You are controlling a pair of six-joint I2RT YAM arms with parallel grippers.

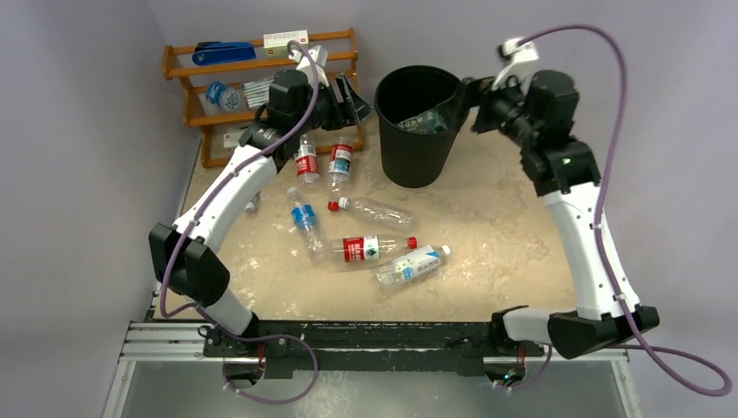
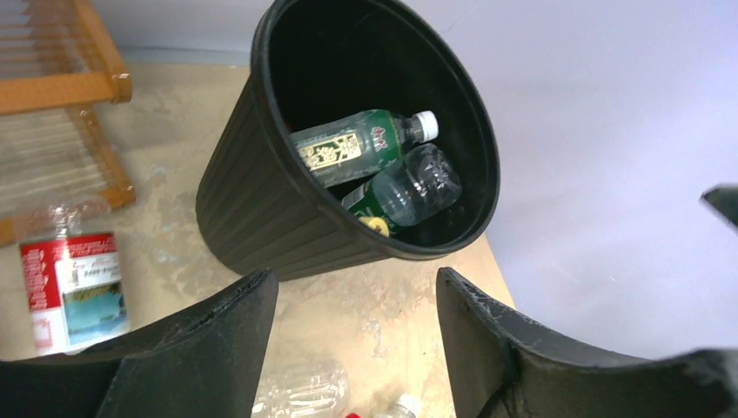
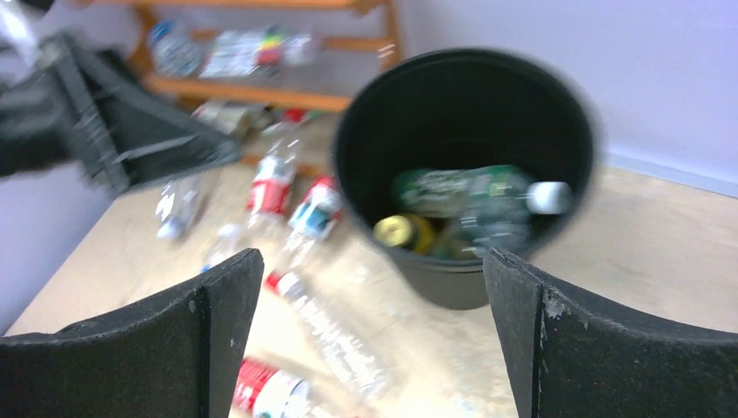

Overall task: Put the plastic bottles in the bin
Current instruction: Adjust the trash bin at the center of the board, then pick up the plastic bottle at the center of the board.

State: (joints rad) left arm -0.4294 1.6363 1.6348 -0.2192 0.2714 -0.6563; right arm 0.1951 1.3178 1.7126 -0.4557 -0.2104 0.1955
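My left gripper (image 2: 352,280) is open and holds nothing, just left of the bin (image 1: 416,158). My right gripper (image 3: 372,259) is wide open and empty by the bin's other side. I see green bottles (image 2: 352,148) inside the bin; other bottles (image 1: 370,248) lie on the table (image 1: 505,226)

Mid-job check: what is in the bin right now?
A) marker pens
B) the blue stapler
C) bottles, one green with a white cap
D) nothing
C: the left wrist view shows a white-capped green bottle and a clear bottle inside the bin.
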